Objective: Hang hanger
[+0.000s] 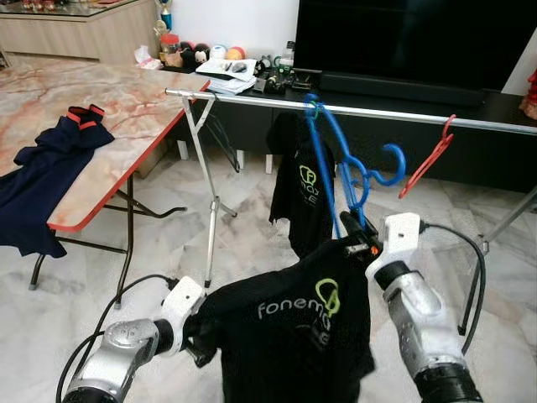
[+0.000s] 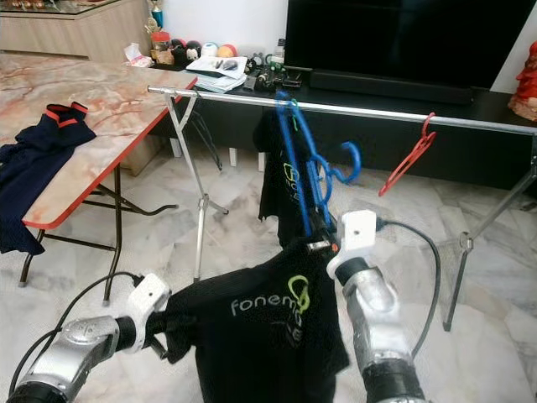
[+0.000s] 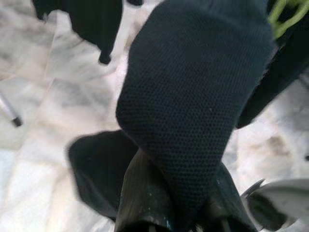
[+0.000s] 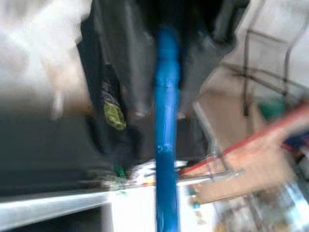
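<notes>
Rail (image 1: 419,115) of the drying rack is the landmark here: a long silver bar that runs level across the scene, with the dark TV cabinet (image 1: 470,151) behind it and the marble worktop (image 1: 92,126) off its left end. A black shirt (image 1: 304,189) already hangs from the rail near the middle, and a red hanger (image 1: 426,157) hangs further toward the right end.

Below the rail and nearer the robot, a second black shirt (image 1: 294,327) is spread between both arms. The left gripper (image 1: 195,332) has its fingers (image 3: 145,193) closed on the cloth of one shoulder. The right gripper (image 1: 359,232) is closed on the blue hanger (image 1: 352,172), at one end of it.

The hanger stands almost upright, its long axis leaning up toward the rail. Its far end reaches up to the rail beside the hung shirt; the hook points right, free and below the bar. The right arm is the nearer one, so the seating of the hook probably belongs to it.
</notes>
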Robot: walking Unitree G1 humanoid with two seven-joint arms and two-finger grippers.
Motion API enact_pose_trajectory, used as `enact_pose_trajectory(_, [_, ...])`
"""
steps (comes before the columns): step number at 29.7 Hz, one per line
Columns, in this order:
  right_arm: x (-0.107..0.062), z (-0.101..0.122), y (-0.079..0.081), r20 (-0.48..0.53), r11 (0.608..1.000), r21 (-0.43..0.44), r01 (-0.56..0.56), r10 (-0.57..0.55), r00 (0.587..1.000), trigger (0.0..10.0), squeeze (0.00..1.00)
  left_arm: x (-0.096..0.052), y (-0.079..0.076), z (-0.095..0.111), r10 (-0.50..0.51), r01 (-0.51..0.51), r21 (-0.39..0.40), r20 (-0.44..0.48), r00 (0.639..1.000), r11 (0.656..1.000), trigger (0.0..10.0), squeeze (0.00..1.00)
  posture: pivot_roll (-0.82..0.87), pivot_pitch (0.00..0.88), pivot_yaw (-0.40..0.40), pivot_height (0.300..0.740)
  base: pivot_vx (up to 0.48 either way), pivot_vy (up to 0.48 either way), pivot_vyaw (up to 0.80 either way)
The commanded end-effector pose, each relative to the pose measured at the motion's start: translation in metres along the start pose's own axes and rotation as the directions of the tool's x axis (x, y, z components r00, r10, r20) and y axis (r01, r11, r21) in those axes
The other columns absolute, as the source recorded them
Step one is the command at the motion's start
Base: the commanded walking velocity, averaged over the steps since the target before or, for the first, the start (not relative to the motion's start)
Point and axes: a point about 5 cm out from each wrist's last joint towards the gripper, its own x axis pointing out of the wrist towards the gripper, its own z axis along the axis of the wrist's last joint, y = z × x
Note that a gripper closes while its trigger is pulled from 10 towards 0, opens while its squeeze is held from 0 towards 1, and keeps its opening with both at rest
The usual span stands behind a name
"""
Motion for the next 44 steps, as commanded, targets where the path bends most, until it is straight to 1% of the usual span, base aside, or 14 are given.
enact_pose_trajectory(1, [0.002, 0.001, -0.004, 0.033, 0.960, 0.280, 0.015, -0.025, 0.999, 10.0, 0.00, -0.001, -0.003, 0.010, -0.034, 0.035, -0.011, 0.052, 0.998, 0.999, 0.0, 0.00, 0.18, 0.031, -0.028, 0.740, 0.000, 0.000, 0.00])
enact_pose_trajectory(6, [0.000, -0.005, -0.005, 0.096, 0.820, 0.572, 0.009, -0.078, 0.992, 10.0, 0.00, -0.004, -0.011, 0.023, -0.076, 0.079, -0.025, 0.115, 0.990, 0.997, 0.0, 0.00, 0.19, 0.028, -0.026, 0.740, 0.000, 0.000, 0.00])
enact_pose_trajectory(13, [0.001, -0.016, -0.014, 0.015, 0.808, 0.580, 0.101, -0.135, 0.991, 10.0, 0.00, -0.006, -0.013, 0.024, -0.067, 0.071, -0.027, 0.117, 0.991, 0.997, 0.0, 0.00, 0.19, 0.026, -0.029, 0.740, 0.000, 0.000, 0.00])
enact_pose_trajectory(16, [-0.004, -0.042, -0.013, -0.272, 0.967, 0.227, 0.113, -0.048, 0.961, 10.0, 0.00, -0.008, -0.014, 0.022, -0.064, 0.065, -0.014, 0.097, 0.993, 0.998, 0.0, 0.00, 0.19, 0.027, -0.030, 0.740, 0.000, 0.000, 0.00])
enact_pose_trajectory(18, [-0.010, -0.054, -0.013, -0.403, 0.994, 0.091, 0.055, -0.014, 0.915, 10.0, 0.00, -0.009, -0.014, 0.020, -0.056, 0.056, 0.006, 0.076, 0.996, 0.998, 0.0, 0.00, 0.19, 0.027, -0.029, 0.740, 0.000, 0.000, 0.00])
enact_pose_trajectory(20, [-0.025, -0.070, -0.027, -0.622, 0.977, -0.193, -0.086, -0.054, 0.781, 10.0, 0.00, -0.010, -0.008, 0.009, -0.016, 0.015, 0.057, 0.005, 1.000, 0.998, 0.0, 0.00, 0.18, 0.027, -0.032, 0.740, 0.000, 0.000, 0.00])
enact_pose_trajectory(23, [-0.028, -0.069, -0.032, -0.668, 0.954, -0.239, -0.179, -0.028, 0.743, 10.0, 0.00, -0.011, -0.006, 0.003, 0.005, -0.001, 0.099, -0.042, 0.999, 0.995, 0.4, 0.00, 0.18, 0.029, -0.033, 0.740, 0.000, 0.000, 0.00])
enact_pose_trajectory(26, [-0.030, -0.064, -0.037, -0.738, 0.899, -0.288, -0.330, 0.011, 0.674, 10.0, 0.00, -0.012, -0.007, -0.006, 0.009, 0.006, 0.153, -0.101, 0.995, 0.988, 3.0, 0.00, 0.18, 0.028, -0.035, 0.740, 0.000, 0.000, 0.00])
enact_pose_trajectory(27, [-0.032, -0.064, -0.037, -0.772, 0.860, -0.296, -0.415, 0.040, 0.635, 10.0, 0.00, -0.012, -0.007, -0.008, 0.012, 0.007, 0.164, -0.116, 0.993, 0.987, 10.0, 0.00, 0.17, 0.029, -0.037, 0.740, 0.000, 0.000, 0.00])
enact_pose_trajectory(32, [-0.043, -0.063, -0.038, -0.890, 0.676, -0.241, -0.696, 0.132, 0.436, 10.0, 0.00, -0.009, -0.012, -0.014, 0.008, 0.026, 0.215, -0.154, 0.988, 0.976, 10.0, 0.00, 0.17, 0.026, -0.052, 0.740, 0.000, 0.000, 0.00])
enact_pose_trajectory(39, [-0.044, -0.062, -0.034, -0.932, 0.588, -0.174, -0.790, 0.160, 0.325, 10.0, 0.00, -0.008, -0.014, -0.020, 0.014, 0.031, 0.255, -0.174, 0.985, 0.966, 10.0, 0.00, 0.18, 0.016, -0.061, 0.740, 0.000, 0.000, 0.00])
enact_pose_trajectory(40, [-0.044, -0.062, -0.033, -0.936, 0.568, -0.167, -0.806, 0.165, 0.310, 10.0, 0.00, -0.009, -0.014, -0.020, 0.012, 0.033, 0.254, -0.173, 0.985, 0.967, 10.0, 0.05, 0.18, 0.016, -0.061, 0.740, 0.000, 0.000, 0.00])
enact_pose_trajectory(41, [-0.044, -0.062, -0.031, -0.941, 0.544, -0.157, -0.824, 0.170, 0.292, 10.0, 0.00, -0.010, -0.014, -0.020, 0.007, 0.035, 0.246, -0.167, 0.986, 0.969, 10.0, 1.00, 0.18, 0.011, -0.063, 0.740, 0.000, 0.000, 0.00])
enact_pose_trajectory(44, [-0.042, -0.060, -0.030, -0.951, 0.490, -0.156, -0.857, 0.161, 0.265, 10.0, 0.00, -0.013, -0.013, -0.021, 0.004, 0.045, 0.268, -0.179, 0.984, 0.962, 10.0, 1.00, 0.17, 0.004, -0.065, 0.740, 0.000, 0.000, 0.00])
